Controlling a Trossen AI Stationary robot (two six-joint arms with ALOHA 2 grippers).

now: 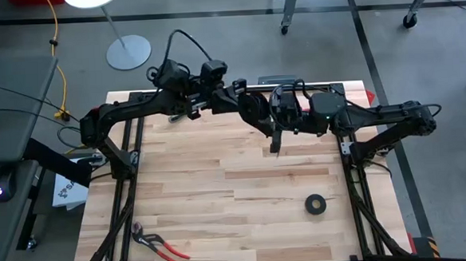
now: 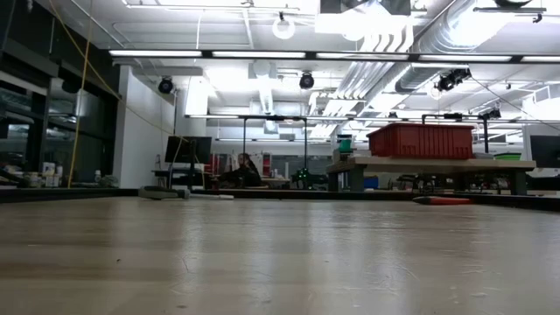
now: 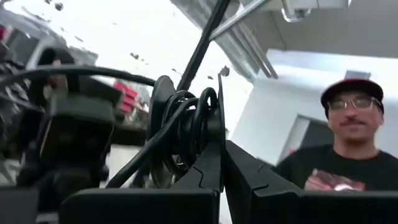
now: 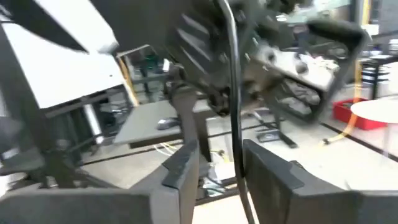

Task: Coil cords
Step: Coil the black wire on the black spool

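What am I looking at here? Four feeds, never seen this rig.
It is a two-arm robot at a wooden table. The high view looks straight down; the low view sits at table-top height and looks into the room; each wrist view rides on one arm and looks past its own fingers.

Both arms meet above the far middle of the table. The left end effector pinches the thin rim of a black spool wound with the cord. The right end effector is open, with a strand of the same cord running between its fingers.

On the table lie a black tape roll and red-handled pliers. A person shows behind in the left wrist view.
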